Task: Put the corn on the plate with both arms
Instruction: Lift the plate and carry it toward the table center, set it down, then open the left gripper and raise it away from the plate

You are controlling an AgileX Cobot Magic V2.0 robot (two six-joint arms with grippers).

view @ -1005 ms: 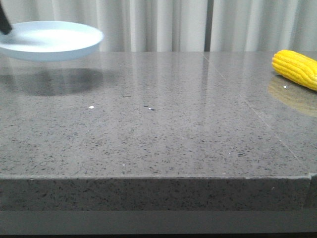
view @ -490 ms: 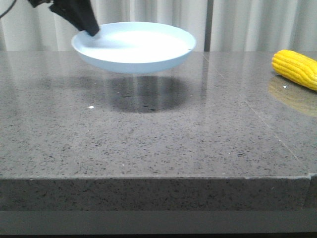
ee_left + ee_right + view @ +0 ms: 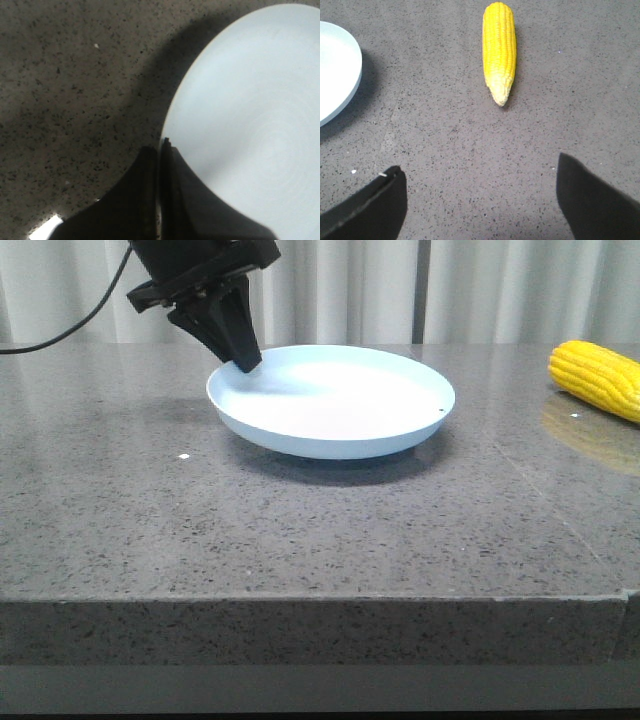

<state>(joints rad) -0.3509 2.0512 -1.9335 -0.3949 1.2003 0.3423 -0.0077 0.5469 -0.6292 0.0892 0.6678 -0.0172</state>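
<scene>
Pale blue-white plastic catches the light where the plate (image 3: 331, 400) sits near the middle of the table (image 3: 300, 530), a little toward the far edge. The left gripper (image 3: 244, 360) has its 2 fingers (image 3: 150, 200) pinched together on the plate's far-left rim, one above and one below the lip, which looks like the only way to carry something so flat and shallow. From the front, the plate's underside seems to be touching the table or just above it; its shadow is tight beneath it, so I judge it is being set down, though I cannot tell if the weight is fully off the fingers.

Bright yellow, the corn (image 3: 597, 377) lies flat near the right edge of the table, well apart from the plate, its paler tip pointing back toward the right gripper (image 3: 480, 195). That gripper hangs above it with fingers spread wide and nothing between them, lined up to close across the cob's width rather than along it.

My guess is the split makes sense: 1 arm parks the plate centrally where both can reach, the other waits over the corn to fetch it. The corn is not yet on the plate.
</scene>
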